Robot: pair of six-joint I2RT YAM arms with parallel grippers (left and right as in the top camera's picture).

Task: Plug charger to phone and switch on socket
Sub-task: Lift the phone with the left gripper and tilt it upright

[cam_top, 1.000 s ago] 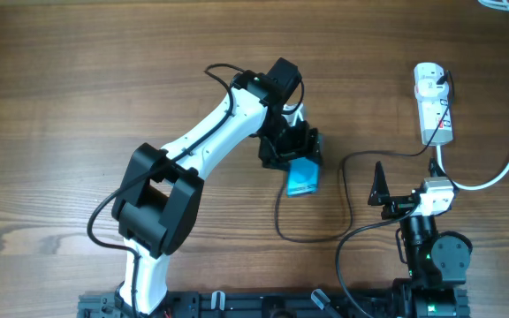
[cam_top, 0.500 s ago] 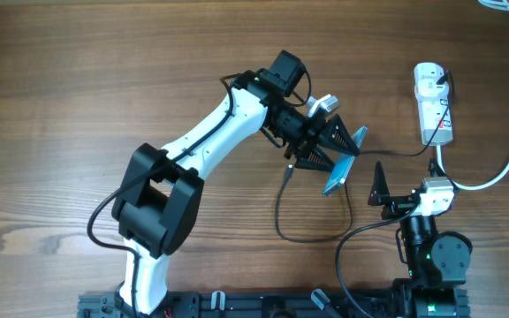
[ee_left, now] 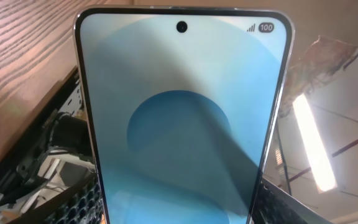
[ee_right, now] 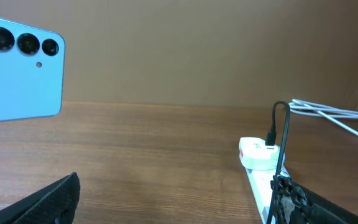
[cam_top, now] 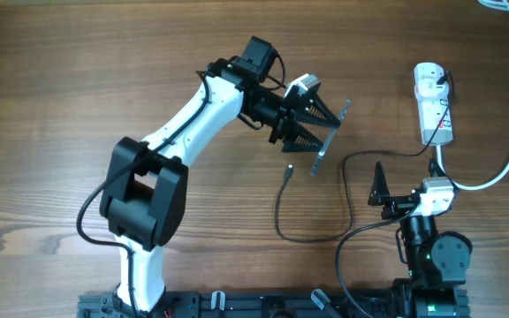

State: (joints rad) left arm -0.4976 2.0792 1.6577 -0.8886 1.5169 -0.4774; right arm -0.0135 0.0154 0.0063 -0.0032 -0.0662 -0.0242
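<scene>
Nearest the base, the right gripper (cam_top: 381, 192) hovers well above the table with its fingers spread wide and nothing between them. At its 9 o'clock the charger (cam_top: 278, 216) loops over the table (cam_top: 60, 71). Its connector tip (cam_top: 289, 169) lies bare on the wood, and nothing touches it.

Just beyond, at 1 o'clock of the tip, the left gripper (cam_top: 323, 130) pinches the phone (ee_left: 179, 124) across its width and holds it off the table, edge-on to the overhead camera. The front-camera end points away from the fingers, so the port end probably sits down by the grip, but it is hidden.

Farthest off, at 1 o'clock of the right gripper, the socket (cam_top: 433, 106) lies with a black plug in it. Its switch is too small to read.

The step looks like presenting the phone for plugging. The left arm should turn the port end clear toward 5 o'clock and hold it steady. The right gripper should take the cable just behind the tip, line it up with the port and push straight in.
</scene>
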